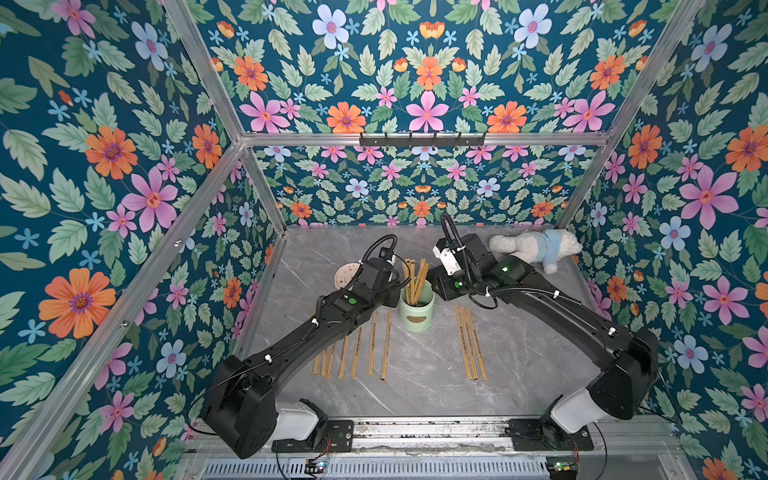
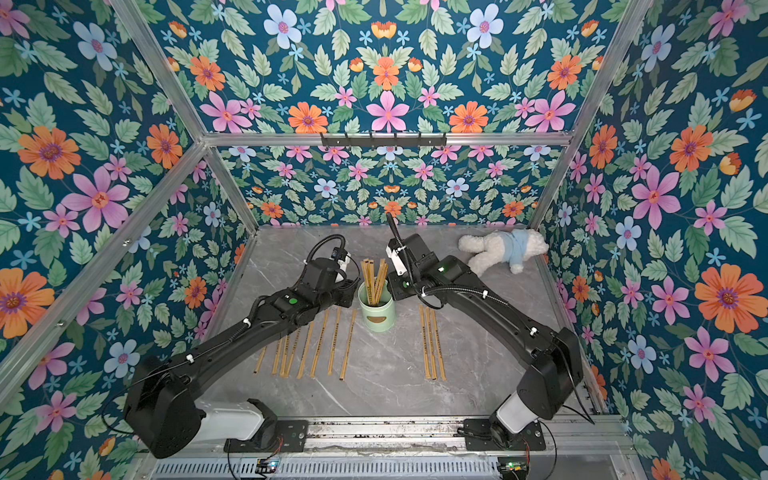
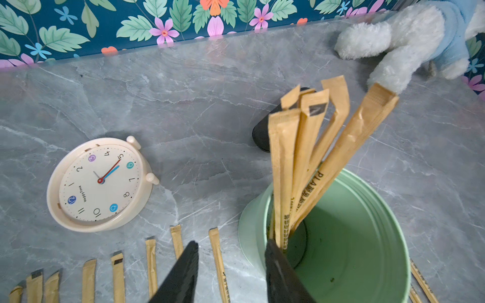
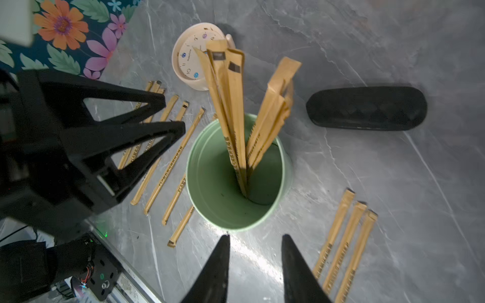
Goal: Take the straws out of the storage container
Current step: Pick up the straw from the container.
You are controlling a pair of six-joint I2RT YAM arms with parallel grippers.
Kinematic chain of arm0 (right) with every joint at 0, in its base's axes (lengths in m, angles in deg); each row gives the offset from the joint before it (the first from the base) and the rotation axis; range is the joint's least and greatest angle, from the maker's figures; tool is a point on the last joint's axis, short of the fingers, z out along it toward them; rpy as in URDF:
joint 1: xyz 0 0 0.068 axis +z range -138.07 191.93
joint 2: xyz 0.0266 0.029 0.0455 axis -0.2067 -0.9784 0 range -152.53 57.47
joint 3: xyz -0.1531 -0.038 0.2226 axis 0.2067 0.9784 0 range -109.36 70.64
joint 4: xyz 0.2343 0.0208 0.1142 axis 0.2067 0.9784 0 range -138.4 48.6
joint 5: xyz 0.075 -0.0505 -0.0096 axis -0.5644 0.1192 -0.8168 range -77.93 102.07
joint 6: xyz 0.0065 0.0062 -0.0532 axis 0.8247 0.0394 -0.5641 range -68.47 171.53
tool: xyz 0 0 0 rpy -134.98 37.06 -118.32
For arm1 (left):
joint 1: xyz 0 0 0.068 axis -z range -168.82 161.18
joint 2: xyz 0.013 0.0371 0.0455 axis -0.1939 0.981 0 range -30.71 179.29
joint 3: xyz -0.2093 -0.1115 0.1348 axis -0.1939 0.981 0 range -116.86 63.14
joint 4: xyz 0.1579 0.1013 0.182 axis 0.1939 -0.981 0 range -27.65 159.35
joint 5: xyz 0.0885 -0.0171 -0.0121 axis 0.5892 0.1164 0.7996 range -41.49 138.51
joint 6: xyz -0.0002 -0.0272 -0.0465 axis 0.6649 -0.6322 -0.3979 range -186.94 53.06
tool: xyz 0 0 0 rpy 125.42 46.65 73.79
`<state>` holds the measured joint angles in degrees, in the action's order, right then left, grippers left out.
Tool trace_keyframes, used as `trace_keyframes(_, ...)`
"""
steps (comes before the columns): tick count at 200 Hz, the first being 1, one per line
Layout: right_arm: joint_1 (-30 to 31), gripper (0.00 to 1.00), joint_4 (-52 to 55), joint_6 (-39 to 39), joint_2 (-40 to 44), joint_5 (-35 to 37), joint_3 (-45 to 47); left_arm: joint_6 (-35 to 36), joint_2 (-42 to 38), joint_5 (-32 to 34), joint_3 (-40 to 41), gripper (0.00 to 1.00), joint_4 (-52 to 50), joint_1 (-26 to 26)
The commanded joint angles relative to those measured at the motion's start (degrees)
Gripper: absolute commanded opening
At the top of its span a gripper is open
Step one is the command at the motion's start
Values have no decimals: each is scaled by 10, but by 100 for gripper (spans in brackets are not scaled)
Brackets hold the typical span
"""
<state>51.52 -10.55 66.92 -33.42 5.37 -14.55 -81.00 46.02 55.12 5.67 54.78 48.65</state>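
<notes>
Straws stand in container (L gripper, R gripper: jaws apart).

Tan-brown paper straws carry small dark print, and the pale mint-green storage container bears a brown half-oval label. The table is grey marble threaded with fine white veins. The cream clock has a white face with black numerals, purple, teal and blue dots, and red and blue hands. The plush toy is white with a pale blue top, the case matt black. The walls show pink, orange and pale-blue flowers with green leaves on dark teal. The arms are black, white at the base.
</notes>
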Motion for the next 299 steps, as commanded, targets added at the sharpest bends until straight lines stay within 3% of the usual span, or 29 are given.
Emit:
trace_keyframes(1,2,35,-82,23,-22,-27,-9,-12,-12,24,11,44,4,-1)
trace_keyframes(65,14,35,-92,25,-105,-34,-58,-25,-56,57,46,46,8,-2)
trace_keyframes(205,16,26,-75,21,-174,-43,-110,-26,-69,66,57,47,5,-2)
trace_keyframes(299,16,10,-58,18,-184,-43,-123,-25,-61,62,53,47,6,-2)
